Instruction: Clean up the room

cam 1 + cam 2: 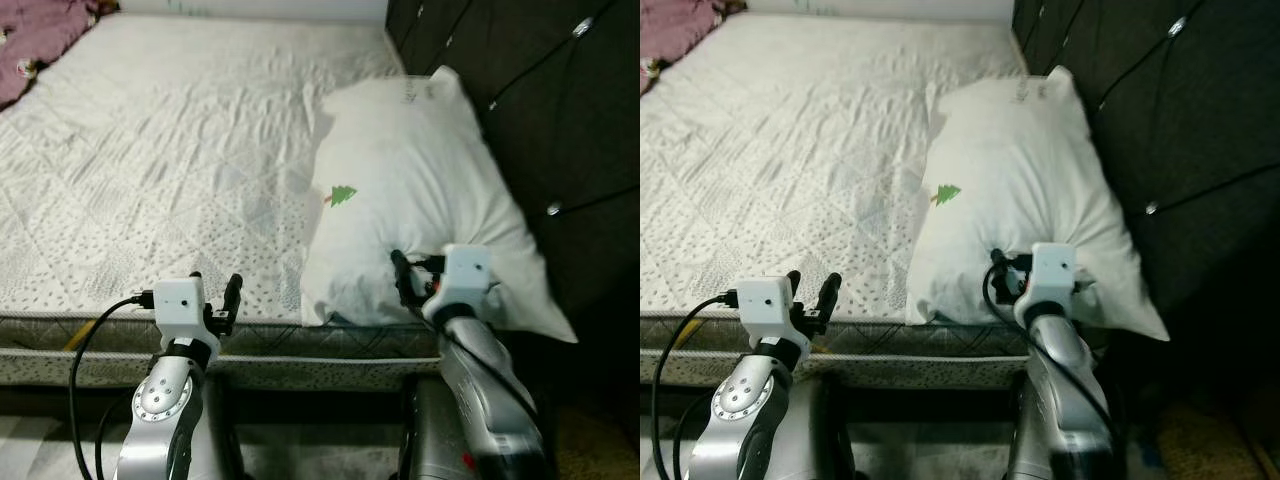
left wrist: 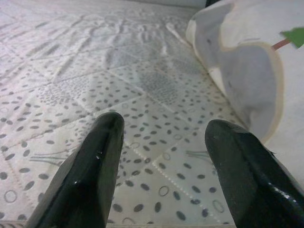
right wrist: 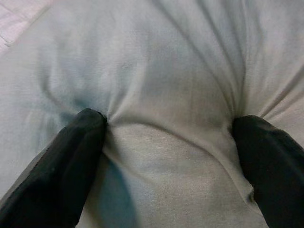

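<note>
A white pillow [image 1: 420,190] with a small green tree print lies on the right side of the bed, against the dark headboard. My right gripper [image 1: 412,275] is pushed into the pillow's near end. In the right wrist view its fingers [image 3: 71,156] stand wide apart, dug into the white cloth [image 3: 166,95], which creases between them. My left gripper [image 1: 215,290] is open over the mattress [image 1: 150,150] near its front edge, left of the pillow. In the left wrist view the left gripper [image 2: 164,156] has nothing between its fingers, and the pillow's corner [image 2: 247,66] lies just beyond.
The dark padded headboard [image 1: 560,100] rises along the right. A purple blanket [image 1: 35,40] lies at the bed's far left corner. The quilted mattress has a wide bare stretch left of the pillow. Its front edge [image 1: 300,340] runs just before my arms.
</note>
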Robot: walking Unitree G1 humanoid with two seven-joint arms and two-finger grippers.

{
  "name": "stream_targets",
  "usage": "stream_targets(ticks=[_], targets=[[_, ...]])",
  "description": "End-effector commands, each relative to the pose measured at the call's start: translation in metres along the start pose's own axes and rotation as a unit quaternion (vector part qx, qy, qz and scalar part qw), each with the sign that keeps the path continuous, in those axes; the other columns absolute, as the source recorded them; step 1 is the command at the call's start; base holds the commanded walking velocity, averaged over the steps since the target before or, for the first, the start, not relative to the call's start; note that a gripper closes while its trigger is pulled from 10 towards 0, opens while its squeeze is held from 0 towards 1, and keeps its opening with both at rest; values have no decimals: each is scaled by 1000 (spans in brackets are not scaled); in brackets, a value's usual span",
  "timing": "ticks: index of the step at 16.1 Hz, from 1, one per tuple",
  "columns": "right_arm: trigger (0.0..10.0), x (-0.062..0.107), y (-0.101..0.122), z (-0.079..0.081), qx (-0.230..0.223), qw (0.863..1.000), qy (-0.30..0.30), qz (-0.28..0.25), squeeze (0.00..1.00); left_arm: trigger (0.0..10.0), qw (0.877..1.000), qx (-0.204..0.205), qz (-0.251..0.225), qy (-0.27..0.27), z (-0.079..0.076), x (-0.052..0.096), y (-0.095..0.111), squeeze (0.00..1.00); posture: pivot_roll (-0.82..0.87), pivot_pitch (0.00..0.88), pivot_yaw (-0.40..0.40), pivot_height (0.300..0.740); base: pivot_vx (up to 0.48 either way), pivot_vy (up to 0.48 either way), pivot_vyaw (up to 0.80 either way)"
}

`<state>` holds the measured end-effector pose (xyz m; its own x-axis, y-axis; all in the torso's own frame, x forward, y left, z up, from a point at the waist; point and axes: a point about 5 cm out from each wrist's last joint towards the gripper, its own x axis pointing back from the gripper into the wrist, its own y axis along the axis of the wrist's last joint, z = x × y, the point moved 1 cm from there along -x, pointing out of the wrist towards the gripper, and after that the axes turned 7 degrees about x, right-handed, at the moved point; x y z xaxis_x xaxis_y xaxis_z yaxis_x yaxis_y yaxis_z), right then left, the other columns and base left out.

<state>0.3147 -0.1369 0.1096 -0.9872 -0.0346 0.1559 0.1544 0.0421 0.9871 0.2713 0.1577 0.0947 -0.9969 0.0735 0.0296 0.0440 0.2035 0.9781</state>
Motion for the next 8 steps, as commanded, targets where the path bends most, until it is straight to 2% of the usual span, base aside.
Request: stream_targets(ticks=[1,2,3,4,5,6,8], targets=[[10000,0,-32,0,-27,996,-1,84,0,10000,1000,-6,4,6,1,-1,-2,0,-3,34,-9,484,0,0,0],[10000,-4,-26,-2,-31,997,-4,70,0,10000,1000,-7,2,5,1,-1,-2,0,1,38,-15,484,0,0,0],[10000,-7,-13,-4,-30,999,-7,33,0,10000,1000,-7,1,5,1,-2,-1,0,5,38,-18,484,0,0,0],[10000,-9,6,-6,-24,1000,-6,-16,0,10000,1000,-8,-2,9,2,-2,-1,0,5,34,-20,484,0,0,0],[10000,-10,38,-6,-9,996,0,-90,0,10000,1000,-9,-7,15,3,-1,0,0,7,31,-20,484,0,0,0],[10000,-13,60,-4,-16,991,1,-130,0,10000,1000,-9,-13,19,3,-1,1,0,11,25,-21,484,0,0,0],[10000,-13,80,1,-26,985,6,-170,0,10000,999,-10,-27,23,2,-3,5,0,15,19,-23,484,0,0,0]])
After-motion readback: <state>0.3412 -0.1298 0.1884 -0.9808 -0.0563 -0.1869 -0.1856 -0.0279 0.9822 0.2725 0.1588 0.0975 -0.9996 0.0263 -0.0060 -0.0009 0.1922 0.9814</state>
